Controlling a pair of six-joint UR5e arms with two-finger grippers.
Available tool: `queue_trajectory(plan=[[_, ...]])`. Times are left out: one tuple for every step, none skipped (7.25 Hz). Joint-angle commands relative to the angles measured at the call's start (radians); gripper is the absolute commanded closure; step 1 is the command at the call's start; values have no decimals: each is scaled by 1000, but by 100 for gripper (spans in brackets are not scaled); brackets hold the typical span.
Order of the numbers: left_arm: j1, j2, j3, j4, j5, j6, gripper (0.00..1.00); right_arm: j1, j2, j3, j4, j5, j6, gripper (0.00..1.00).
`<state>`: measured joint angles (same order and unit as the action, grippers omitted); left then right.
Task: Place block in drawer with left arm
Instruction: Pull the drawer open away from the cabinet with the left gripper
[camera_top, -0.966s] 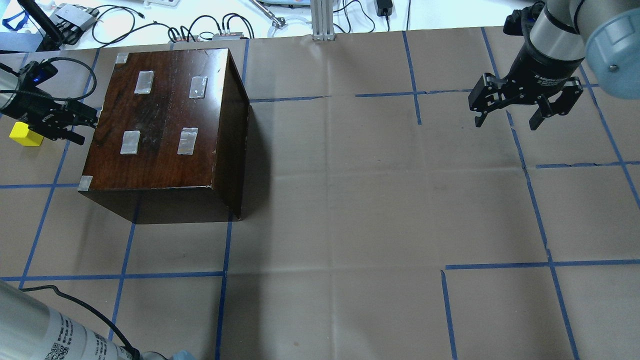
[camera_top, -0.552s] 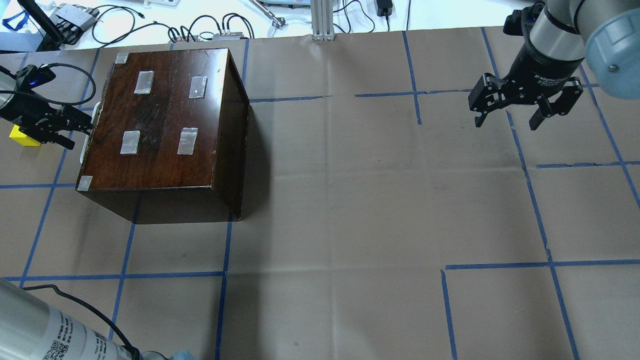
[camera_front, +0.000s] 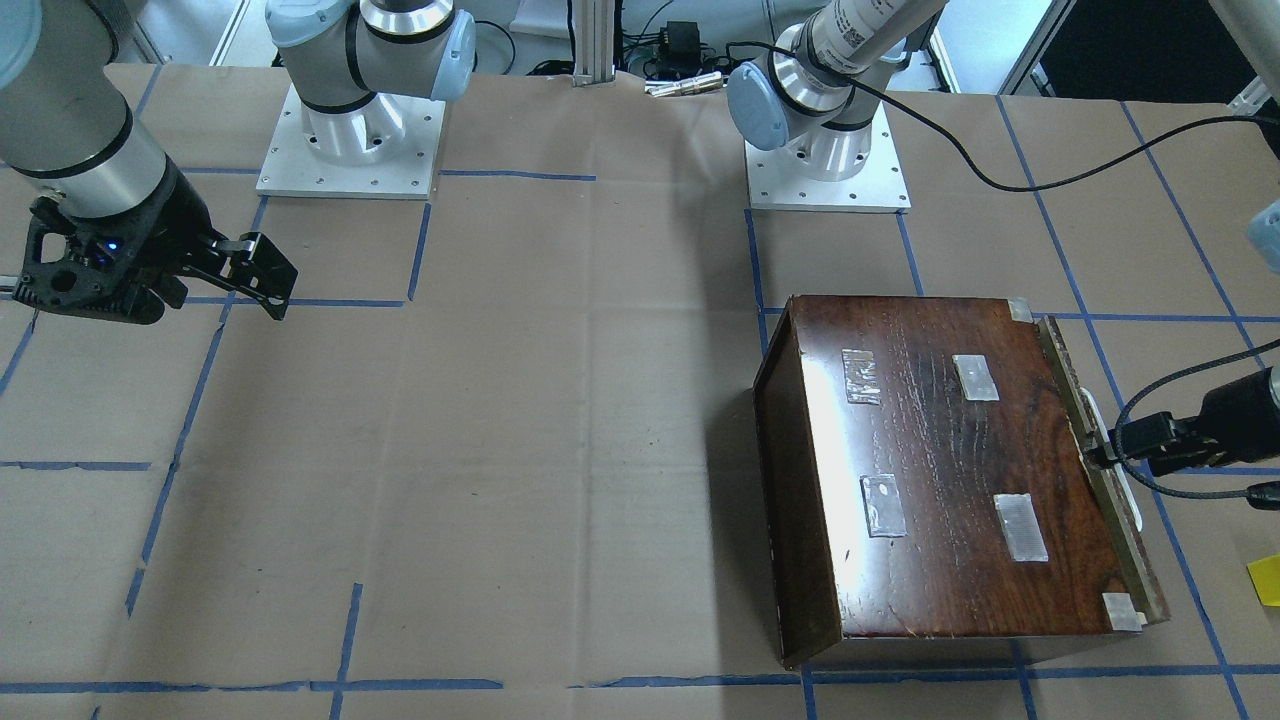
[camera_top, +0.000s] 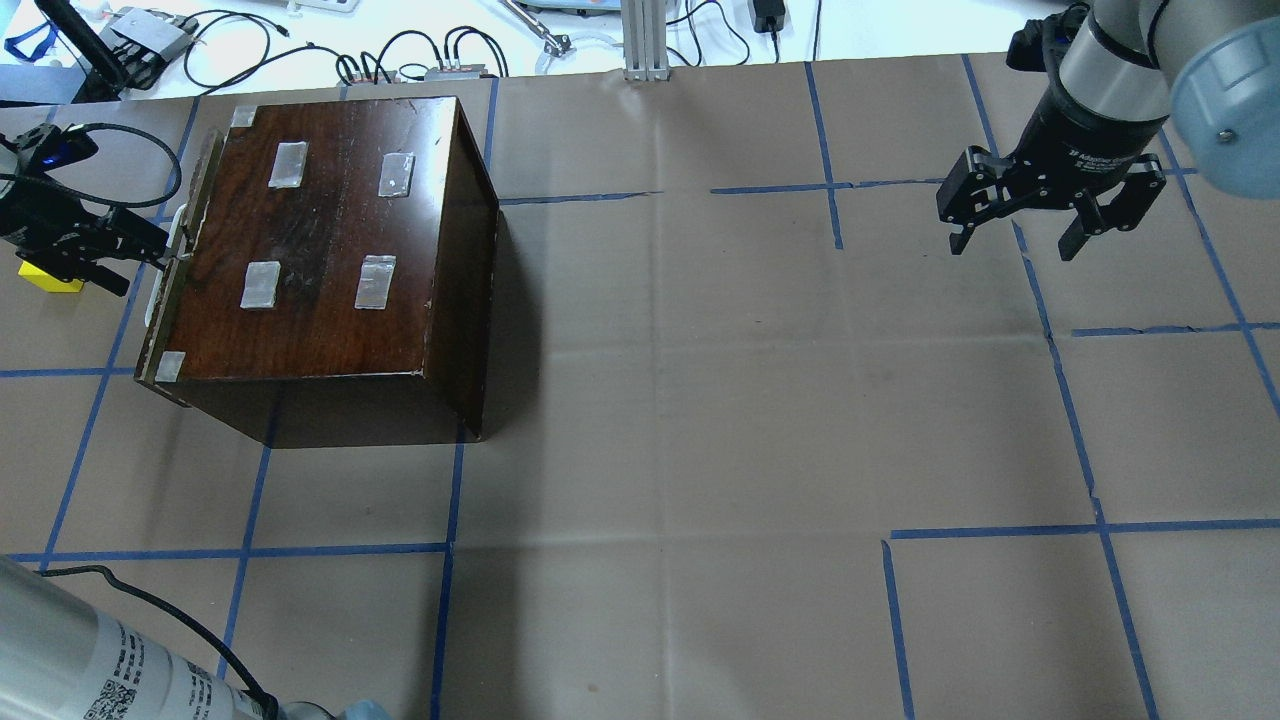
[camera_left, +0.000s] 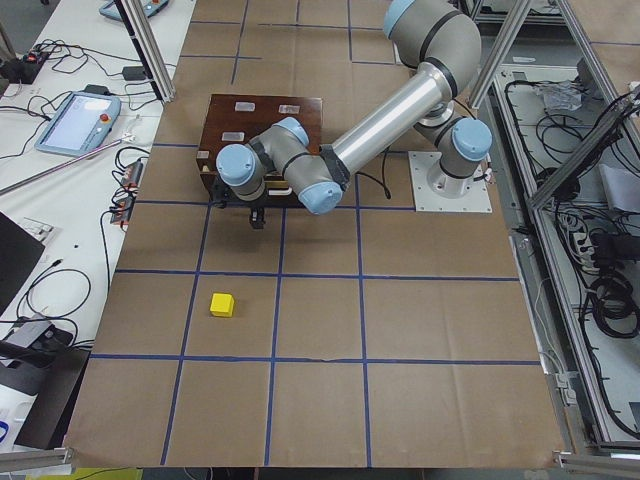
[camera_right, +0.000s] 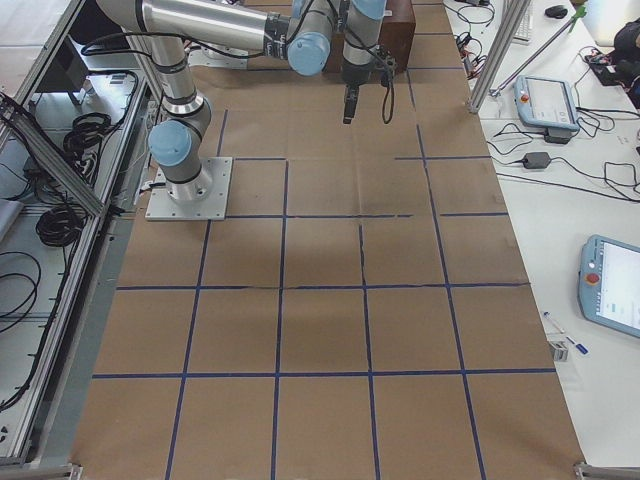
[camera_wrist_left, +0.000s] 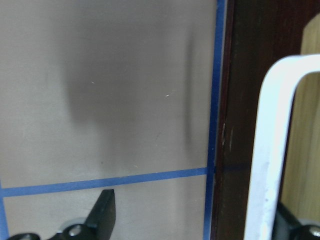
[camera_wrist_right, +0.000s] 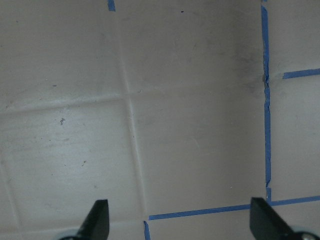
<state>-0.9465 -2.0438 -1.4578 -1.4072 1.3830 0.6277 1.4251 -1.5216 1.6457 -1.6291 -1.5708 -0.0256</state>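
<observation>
The yellow block (camera_top: 45, 277) sits on the paper left of the dark brown box (camera_top: 330, 240), partly hidden by my left gripper; it also shows in the front view (camera_front: 1265, 578) and in the left view (camera_left: 222, 304). The drawer (camera_top: 160, 330) sticks out a little from the box's left side, showing its dark front and white handle (camera_wrist_left: 267, 150). My left gripper (camera_top: 140, 255) is open, its fingers either side of the handle, one finger hooked behind it (camera_front: 1110, 450). My right gripper (camera_top: 1012, 245) is open and empty, hovering over the far right of the table.
Silvery tape patches (camera_top: 375, 282) lie on the box top. Blue tape lines (camera_top: 450, 500) grid the brown paper. Cables and devices (camera_top: 420, 60) lie beyond the far table edge. The left arm's black cable (camera_front: 1000, 180) trails over the table.
My left gripper has moved left, away from the box, and the drawer has slid out with it. The block is more covered by the gripper. The right arm has not moved.
</observation>
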Motion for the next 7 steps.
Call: queue_trajectory(plan=[[22, -1, 4, 17, 27, 3, 2, 0, 1, 0, 0, 0, 0, 0], [22, -1, 5, 48, 46, 24, 2, 0, 0, 0, 0, 0, 0, 0], [23, -3, 10, 57, 65, 32, 2, 0, 0, -1, 0, 0, 0, 0], [25, -3, 10, 57, 73, 32, 2, 0, 0, 0, 0, 0, 1, 0], [31, -3, 16, 57, 74, 36, 2, 0, 0, 0, 0, 0, 0, 0], [43, -6, 19, 57, 74, 43, 2, 0, 0, -1, 0, 0, 0, 0], [45, -4, 20, 57, 88, 64, 2, 0, 0, 0, 0, 0, 0, 0]])
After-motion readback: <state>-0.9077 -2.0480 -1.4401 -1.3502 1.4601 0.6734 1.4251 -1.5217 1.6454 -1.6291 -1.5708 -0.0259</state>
